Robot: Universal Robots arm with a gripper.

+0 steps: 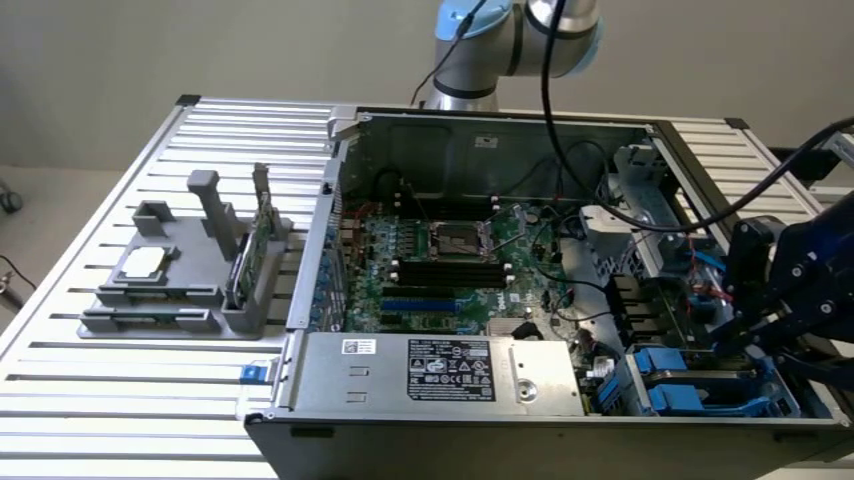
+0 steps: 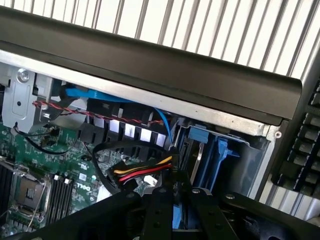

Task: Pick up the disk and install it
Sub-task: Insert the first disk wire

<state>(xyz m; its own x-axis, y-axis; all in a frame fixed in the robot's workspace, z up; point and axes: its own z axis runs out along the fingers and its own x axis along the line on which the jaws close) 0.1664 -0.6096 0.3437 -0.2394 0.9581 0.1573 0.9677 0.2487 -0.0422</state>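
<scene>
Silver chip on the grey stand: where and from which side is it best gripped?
Probably by two opposite side edges, from straight above: the silver chip lies flat on top of the grey stand, thin and square, with nothing over it.

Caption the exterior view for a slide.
Gripper low over the blue drive bay of an open computer case, at the exterior view's right; grey parts holder on the slatted table.

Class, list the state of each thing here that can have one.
computer case: open, side panel off.
disk: flat in the case's corner bay, in its blue carrier.
gripper: at that drive-bay corner, near the disk.
green card: upright in the grey holder.
small chip: flat on the holder.
</scene>
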